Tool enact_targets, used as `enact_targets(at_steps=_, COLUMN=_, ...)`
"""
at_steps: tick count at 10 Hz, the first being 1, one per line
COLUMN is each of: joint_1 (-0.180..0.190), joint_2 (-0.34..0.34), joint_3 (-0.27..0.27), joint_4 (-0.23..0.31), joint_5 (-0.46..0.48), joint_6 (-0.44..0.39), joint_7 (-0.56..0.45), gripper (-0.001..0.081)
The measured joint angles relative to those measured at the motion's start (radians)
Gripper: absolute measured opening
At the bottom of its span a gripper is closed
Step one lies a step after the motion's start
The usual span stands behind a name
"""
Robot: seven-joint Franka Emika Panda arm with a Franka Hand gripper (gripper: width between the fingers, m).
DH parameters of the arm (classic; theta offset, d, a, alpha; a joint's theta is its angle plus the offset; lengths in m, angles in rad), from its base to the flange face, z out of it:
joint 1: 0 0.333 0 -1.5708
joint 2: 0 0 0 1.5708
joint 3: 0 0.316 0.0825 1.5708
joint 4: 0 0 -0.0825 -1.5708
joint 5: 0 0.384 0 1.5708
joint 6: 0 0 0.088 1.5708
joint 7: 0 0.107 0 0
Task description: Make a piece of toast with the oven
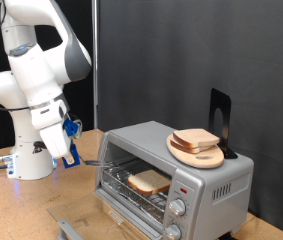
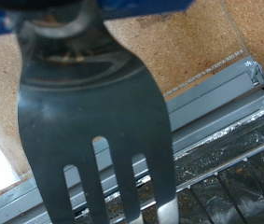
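The silver toaster oven (image 1: 219, 182) stands at the exterior view's lower right with its drop door (image 1: 73, 226) open. A piece of toast (image 1: 148, 181) lies on the wire rack inside. My gripper (image 1: 69, 140) is to the exterior view's left of the oven opening, shut on a dark grey slotted fork-like spatula (image 1: 94, 160) whose tip points at the oven. In the wrist view the spatula (image 2: 94, 121) fills the frame below the gripper (image 2: 62, 11), over the door's edge and the rack (image 2: 239, 182). The toast is hidden there.
A round light-wood board (image 1: 197, 156) with two stacked bread slices (image 1: 197, 138) sits on the oven's top, with a black stand (image 1: 220, 118) behind it. Two knobs (image 1: 178, 209) are on the oven's front right. The robot base (image 1: 31, 160) is at the left, on the wooden table (image 1: 21, 210).
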State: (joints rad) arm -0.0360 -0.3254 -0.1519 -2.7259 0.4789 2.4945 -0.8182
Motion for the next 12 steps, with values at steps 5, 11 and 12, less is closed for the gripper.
enact_targets(at_steps=5, joint_1=-0.031, joint_2=0.011, joint_3=-0.095, joint_4=0.086, joint_5=0.048, joint_6=-0.069, joint_7=-0.023, gripper=0.0338)
enact_targets(at_steps=11, joint_1=-0.069, joint_2=0.03, joint_3=-0.2, joint_4=0.238, joint_5=0.017, joint_6=-0.294, joint_7=-0.039, gripper=0.0338)
enact_targets(at_steps=12, joint_1=-0.066, joint_2=0.029, joint_3=-0.2, joint_4=0.237, joint_5=0.036, joint_6=-0.302, joint_7=-0.047, gripper=0.0338)
